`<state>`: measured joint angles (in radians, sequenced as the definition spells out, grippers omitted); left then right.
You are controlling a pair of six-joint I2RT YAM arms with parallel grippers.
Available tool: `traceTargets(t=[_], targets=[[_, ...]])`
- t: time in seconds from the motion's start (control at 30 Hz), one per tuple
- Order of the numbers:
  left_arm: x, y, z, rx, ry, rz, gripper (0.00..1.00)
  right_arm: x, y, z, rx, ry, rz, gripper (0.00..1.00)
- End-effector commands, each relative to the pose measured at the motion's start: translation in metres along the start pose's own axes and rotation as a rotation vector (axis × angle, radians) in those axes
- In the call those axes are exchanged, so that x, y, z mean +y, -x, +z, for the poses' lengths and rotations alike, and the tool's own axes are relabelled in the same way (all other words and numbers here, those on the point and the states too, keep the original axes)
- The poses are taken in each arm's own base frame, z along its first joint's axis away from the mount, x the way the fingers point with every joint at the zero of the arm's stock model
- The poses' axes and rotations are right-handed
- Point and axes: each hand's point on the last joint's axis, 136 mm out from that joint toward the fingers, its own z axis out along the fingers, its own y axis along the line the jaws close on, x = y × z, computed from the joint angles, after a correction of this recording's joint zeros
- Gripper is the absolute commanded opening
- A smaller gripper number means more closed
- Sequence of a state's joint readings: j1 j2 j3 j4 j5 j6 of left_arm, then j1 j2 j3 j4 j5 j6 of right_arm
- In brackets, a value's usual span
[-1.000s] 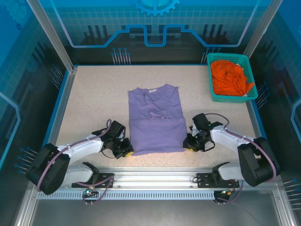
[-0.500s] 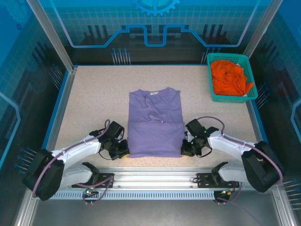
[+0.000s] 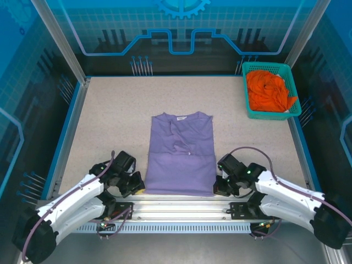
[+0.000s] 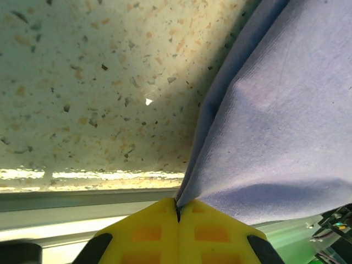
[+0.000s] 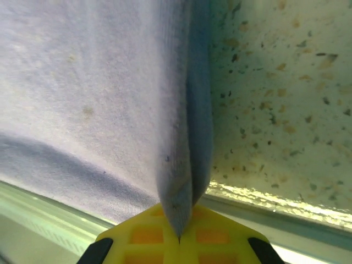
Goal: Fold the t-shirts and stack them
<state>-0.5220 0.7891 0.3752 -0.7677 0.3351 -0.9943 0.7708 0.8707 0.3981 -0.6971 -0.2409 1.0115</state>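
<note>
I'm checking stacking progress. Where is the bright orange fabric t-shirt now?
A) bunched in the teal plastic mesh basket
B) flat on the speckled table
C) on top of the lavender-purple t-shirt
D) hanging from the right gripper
A: the bright orange fabric t-shirt lies bunched inside the teal plastic mesh basket at the far right corner, apart from the lavender-purple fabric t-shirt.

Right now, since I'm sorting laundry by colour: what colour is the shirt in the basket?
The shirt is bright orange; the top view shows it best.
</note>
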Motion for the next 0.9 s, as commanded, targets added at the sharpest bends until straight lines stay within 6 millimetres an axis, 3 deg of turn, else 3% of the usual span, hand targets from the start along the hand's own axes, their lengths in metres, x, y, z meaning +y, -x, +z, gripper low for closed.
traceTargets(t=[0.0,0.2,0.37,0.63,0.73,0.87], targets=[[-0.004,-0.006,-0.012,0.004,-0.009,-0.033,0.0,-0.012,-0.002,-0.021,-0.042,-0.072,0.043,0.0],[-0.054,0.006,-0.039,-0.049,-0.148,-0.006,0.0,0.016,0.024,-0.066,-0.184,-0.007,0.005,0.0],[-0.096,0.031,-0.066,-0.085,-0.24,0.0,0.0,0.039,0.059,-0.101,-0.265,0.034,-0.002,0.0],[-0.155,0.106,-0.106,-0.2,-0.378,-0.029,0.0,0.067,0.136,-0.129,-0.313,0.08,0.019,0.0],[-0.172,0.134,-0.11,-0.225,-0.38,-0.028,0.0,0.077,0.171,-0.133,-0.335,0.104,0.034,0.0],[-0.187,0.181,-0.098,-0.232,-0.399,-0.087,0.0,0.082,0.223,-0.126,-0.327,0.103,0.08,0.0]])
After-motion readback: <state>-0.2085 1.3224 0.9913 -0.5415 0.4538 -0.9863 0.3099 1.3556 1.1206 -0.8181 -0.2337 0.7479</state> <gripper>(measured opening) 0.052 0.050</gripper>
